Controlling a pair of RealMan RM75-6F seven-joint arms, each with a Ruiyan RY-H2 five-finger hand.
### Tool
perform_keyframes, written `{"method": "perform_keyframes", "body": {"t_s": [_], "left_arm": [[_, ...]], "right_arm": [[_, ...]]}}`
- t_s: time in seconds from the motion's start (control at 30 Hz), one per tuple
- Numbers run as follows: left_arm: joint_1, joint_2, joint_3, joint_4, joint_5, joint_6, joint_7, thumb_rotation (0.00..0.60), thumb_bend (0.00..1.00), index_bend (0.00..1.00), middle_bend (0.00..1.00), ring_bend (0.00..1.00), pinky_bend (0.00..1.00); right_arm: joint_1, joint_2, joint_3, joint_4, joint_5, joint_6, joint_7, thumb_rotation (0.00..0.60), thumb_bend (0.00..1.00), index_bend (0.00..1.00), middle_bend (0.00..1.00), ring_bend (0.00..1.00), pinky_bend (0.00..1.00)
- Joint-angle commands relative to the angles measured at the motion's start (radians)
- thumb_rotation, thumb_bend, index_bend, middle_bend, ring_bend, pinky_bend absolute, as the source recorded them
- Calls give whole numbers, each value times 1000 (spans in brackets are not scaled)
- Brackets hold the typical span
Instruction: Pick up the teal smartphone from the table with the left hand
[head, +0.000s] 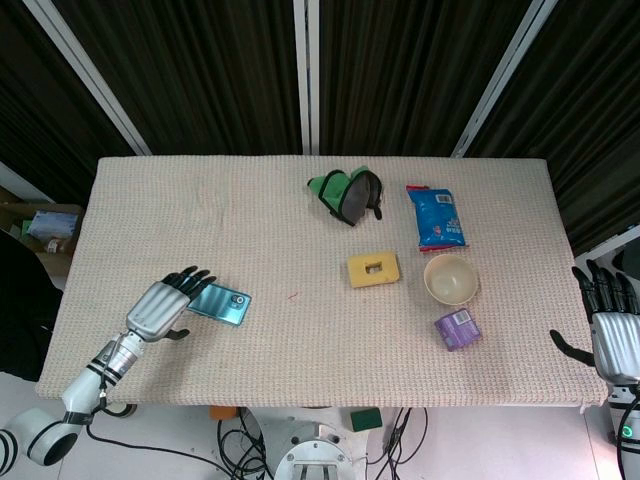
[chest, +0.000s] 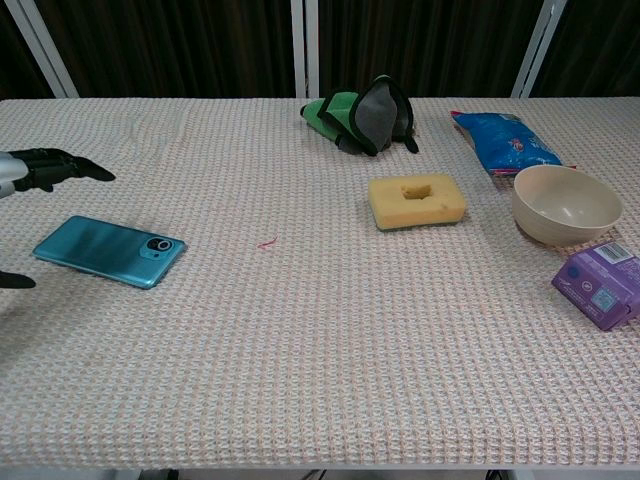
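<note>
The teal smartphone (head: 222, 304) (chest: 110, 251) lies flat on the woven tablecloth near the front left, camera lens toward the table's middle. My left hand (head: 163, 306) (chest: 40, 170) hovers over the phone's left end with its fingers spread above it and the thumb (chest: 15, 281) apart on the near side; it holds nothing. My right hand (head: 612, 333) hangs off the table's right edge, fingers extended and empty; the chest view does not show it.
A yellow sponge (head: 373, 269), a beige bowl (head: 450, 278), a purple box (head: 457, 328), a blue snack bag (head: 436, 217) and a green-and-grey cloth bundle (head: 347, 193) sit in the middle and right. The table's left edge (head: 70, 290) is close to my left hand.
</note>
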Motion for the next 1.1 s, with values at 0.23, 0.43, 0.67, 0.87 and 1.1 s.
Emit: {"method": "perform_keyframes", "body": {"t_s": [0.23,0.43,0.67,0.87,1.1], "left_arm": [[-40,11,-6,8,-18,-40,24,600,13,145,153,85,260],[-63,-6,5,35,-26,-80,40,600,111,225,233,151,332],[-76,-16,3,46,-62,-112,39,600,191,244,251,164,334],[-94,-32,-9,63,-72,-118,14,600,236,246,254,166,334],[-103,-54,10,91,-77,-143,10,600,234,246,287,187,346]], "right_arm": [[6,-2,3,8,5,-15,5,600,218,0,0,0,0],[5,-4,4,13,9,-16,8,600,219,0,0,0,0],[7,-8,6,26,23,-31,16,600,226,0,0,0,0],[11,-13,4,30,24,-42,15,600,226,0,0,0,0],[11,-9,4,25,32,-49,8,600,230,0,0,0,0]]}}
